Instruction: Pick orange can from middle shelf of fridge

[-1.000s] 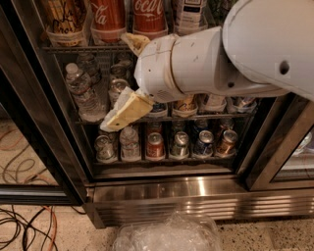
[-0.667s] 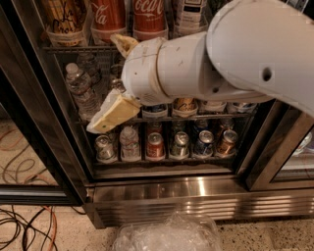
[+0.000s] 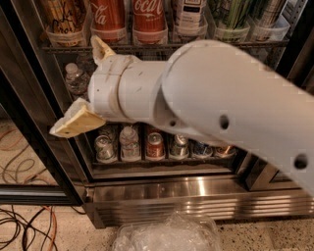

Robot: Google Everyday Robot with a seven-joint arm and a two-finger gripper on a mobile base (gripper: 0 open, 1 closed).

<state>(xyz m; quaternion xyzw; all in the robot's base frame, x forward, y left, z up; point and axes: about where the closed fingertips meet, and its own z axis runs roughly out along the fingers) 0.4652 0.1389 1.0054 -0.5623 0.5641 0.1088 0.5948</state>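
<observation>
The fridge stands open in front of me, with wire shelves and a steel base panel. My white arm crosses its middle and hides most of the middle shelf. The orange can is hidden behind the arm. My gripper is at the left end of the middle shelf, just in front of a clear water bottle. Its tan fingers are spread wide and hold nothing. Red Coca-Cola cans stand on the shelf above.
The bottom rack holds a row of cans: silver ones, a red one and a copper-toned one at the right. The black door frame is at the left. Cables and a crumpled clear plastic bag lie on the floor.
My arm has swung left and nearer to the camera, covering more of the middle shelf. The gripper has moved left towards the fridge's left edge, its fingers still spread.
</observation>
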